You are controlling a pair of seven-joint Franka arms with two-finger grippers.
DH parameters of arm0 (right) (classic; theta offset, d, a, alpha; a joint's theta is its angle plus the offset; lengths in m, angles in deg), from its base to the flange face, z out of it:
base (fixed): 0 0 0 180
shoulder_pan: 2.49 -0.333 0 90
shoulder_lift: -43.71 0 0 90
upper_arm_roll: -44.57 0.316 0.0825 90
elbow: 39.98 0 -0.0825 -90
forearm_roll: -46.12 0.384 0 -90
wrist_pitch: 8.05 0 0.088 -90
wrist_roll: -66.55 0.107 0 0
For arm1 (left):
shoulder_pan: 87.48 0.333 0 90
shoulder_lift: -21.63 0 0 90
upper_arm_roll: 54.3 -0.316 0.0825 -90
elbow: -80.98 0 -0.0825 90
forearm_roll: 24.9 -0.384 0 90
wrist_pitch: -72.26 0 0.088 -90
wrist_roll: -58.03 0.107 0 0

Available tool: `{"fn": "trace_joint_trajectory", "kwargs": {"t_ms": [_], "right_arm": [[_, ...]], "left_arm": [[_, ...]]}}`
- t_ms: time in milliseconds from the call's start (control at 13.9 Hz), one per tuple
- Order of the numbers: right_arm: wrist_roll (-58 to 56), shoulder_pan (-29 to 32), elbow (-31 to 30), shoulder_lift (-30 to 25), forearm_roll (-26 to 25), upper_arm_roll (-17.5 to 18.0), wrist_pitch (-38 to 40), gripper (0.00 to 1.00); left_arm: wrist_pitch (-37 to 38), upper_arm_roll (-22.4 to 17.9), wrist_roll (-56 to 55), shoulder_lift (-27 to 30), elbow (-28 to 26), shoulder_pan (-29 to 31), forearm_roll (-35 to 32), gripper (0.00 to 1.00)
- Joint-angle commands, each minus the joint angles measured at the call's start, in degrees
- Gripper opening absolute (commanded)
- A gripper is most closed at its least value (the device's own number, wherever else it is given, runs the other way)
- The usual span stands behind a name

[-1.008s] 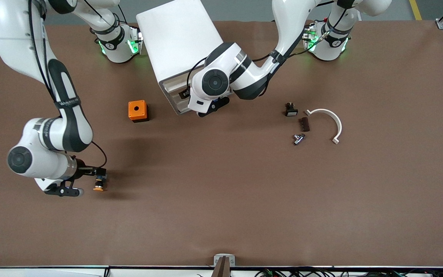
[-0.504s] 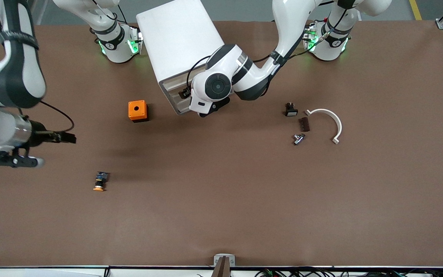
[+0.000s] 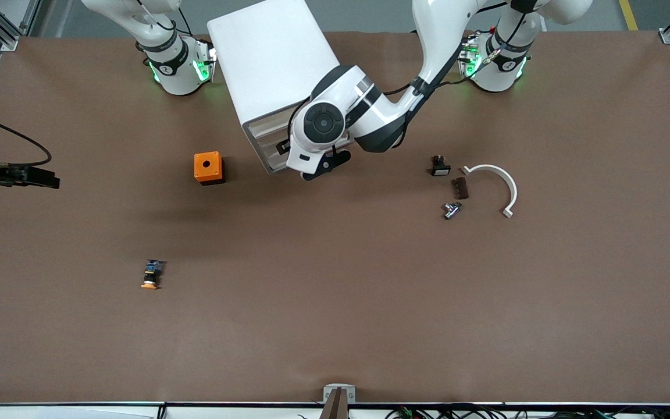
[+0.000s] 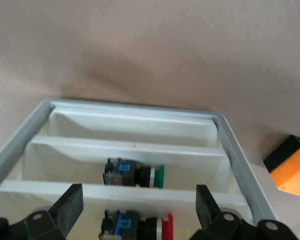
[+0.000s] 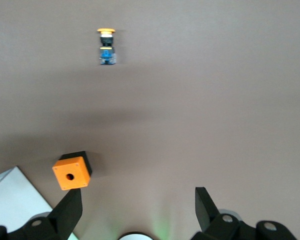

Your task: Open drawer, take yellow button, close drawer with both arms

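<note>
The tall white cabinet [image 3: 271,58] stands near the arms' bases. In the left wrist view its uppermost drawer [image 4: 130,131] looks empty. The two lower drawers hold a green-capped button [image 4: 135,174] and a red-capped button [image 4: 137,227]. My left gripper [image 3: 281,146] is open right in front of the cabinet's front, its fingers [image 4: 70,207] spread at the lower drawers. The orange-capped button [image 3: 152,274] lies on the bare table, also in the right wrist view [image 5: 106,45]. My right gripper [image 3: 44,177] is open and empty, raised over the right arm's end of the table.
An orange box with a hole [image 3: 208,167] sits beside the cabinet, toward the right arm's end. Toward the left arm's end lie a black button with a white cap [image 3: 439,166], a brown piece [image 3: 460,188], a metal part [image 3: 451,209] and a white curved piece [image 3: 503,173].
My right gripper let go of the orange-capped button on the table, then rose and drew back toward the right arm's end. My left wrist shifted slightly at the cabinet front.
</note>
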Motion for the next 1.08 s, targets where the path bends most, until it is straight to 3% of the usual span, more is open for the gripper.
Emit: {"fn": "trace_joint_trajectory", "kwargs": {"t_ms": [0, 216, 576, 792, 1008], "right_arm": [[-3.2, 1.2, 2.3, 1.2, -2.6, 0.9, 0.8, 1.00], [-3.1, 0.5, 4.2, 1.4, -2.3, 1.2, 1.1, 1.00], [-3.0, 0.0, 9.2, 1.1, -2.0, 1.4, 4.5, 1.00], [-2.3, -0.4, 9.2, 0.4, -1.7, 1.4, 10.9, 1.00], [-3.1, 0.9, 9.2, -0.1, 0.5, 0.7, 10.9, 1.00]], "left_arm": [[-0.1, -0.1, -0.9, 1.1, -0.2, -0.4, -3.3, 1.00], [-0.1, -0.7, -1.0, 3.0, 0.0, 1.3, -8.7, 0.99], [4.5, -0.6, 6.3, 12.2, 0.1, 11.7, -19.7, 0.99], [11.6, -0.5, 17.8, 19.3, 0.1, 19.8, -20.4, 0.99], [17.6, -0.4, 29.6, 22.9, 0.0, 26.3, -20.4, 0.99]]}}
